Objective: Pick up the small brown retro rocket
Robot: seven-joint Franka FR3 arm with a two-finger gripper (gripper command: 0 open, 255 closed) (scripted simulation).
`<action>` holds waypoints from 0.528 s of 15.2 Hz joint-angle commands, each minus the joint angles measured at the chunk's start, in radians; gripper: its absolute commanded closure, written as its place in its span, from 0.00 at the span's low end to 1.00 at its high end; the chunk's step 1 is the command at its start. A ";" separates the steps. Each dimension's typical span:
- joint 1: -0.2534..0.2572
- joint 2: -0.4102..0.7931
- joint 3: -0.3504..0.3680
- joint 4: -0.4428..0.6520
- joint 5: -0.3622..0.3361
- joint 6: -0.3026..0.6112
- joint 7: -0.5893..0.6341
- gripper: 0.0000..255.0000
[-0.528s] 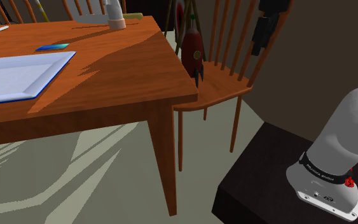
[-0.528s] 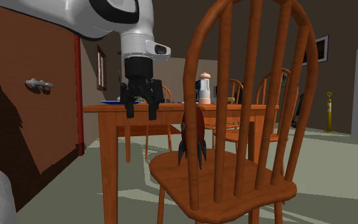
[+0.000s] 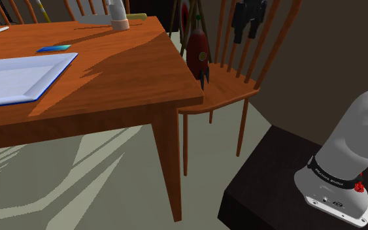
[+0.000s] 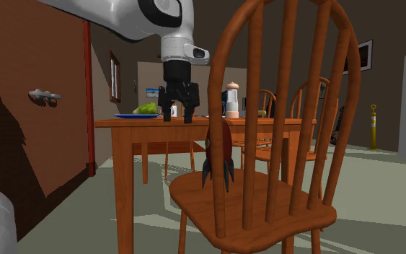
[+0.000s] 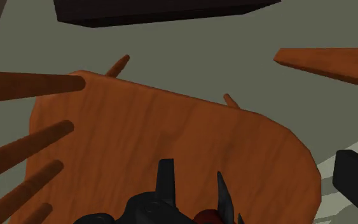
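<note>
On the shoulder view's left a white plate (image 3: pixel 12 78) lies on the wooden desk (image 3: pixel 123 72). Just past the desk's corner stands the chair (image 3: pixel 225 88), and the rocket (image 3: pixel 199 52) is upright on its seat, close to the desk's edge. It reads as dark red with dark fins rather than brown. The pincer (image 3: pixel 248 26) hangs at about two o'clock from the rocket, in front of the chair's back spindles and well above the seat.

In the second exterior view the pincer (image 4: pixel 178 117) is at about eleven o'clock from the rocket (image 4: pixel 218 148), at the height of the desk top and clear of the toy. Its two fingers stand apart, pointing down, with nothing between them. The rocket stands on the chair (image 4: pixel 266 209), seen through the spindles.

The wrist view looks down on the chair seat (image 5: pixel 171 127), with the rocket's dark fins (image 5: pixel 171 203) at the near edge of the frame.

The step in hand looks like the approach, with no grasp made yet. The next move probably calls for centring the open fingers over the rocket's nose. The pincer would then descend, keeping clear of the spindles and the desk edge, until the fingers flank the body and can close.
</note>
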 commanded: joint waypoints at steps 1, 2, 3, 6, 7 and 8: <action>-0.010 0.085 0.007 0.098 0.011 -0.020 0.046 0.00; -0.013 0.128 0.010 0.148 0.015 -0.030 0.068 0.00; -0.017 0.171 0.012 0.200 0.020 -0.042 0.090 0.00; -0.027 0.303 0.017 0.365 0.031 -0.084 0.157 0.00; -0.030 0.348 0.018 0.425 0.034 -0.100 0.179 0.00; -0.032 0.395 0.018 0.488 0.037 -0.119 0.202 0.00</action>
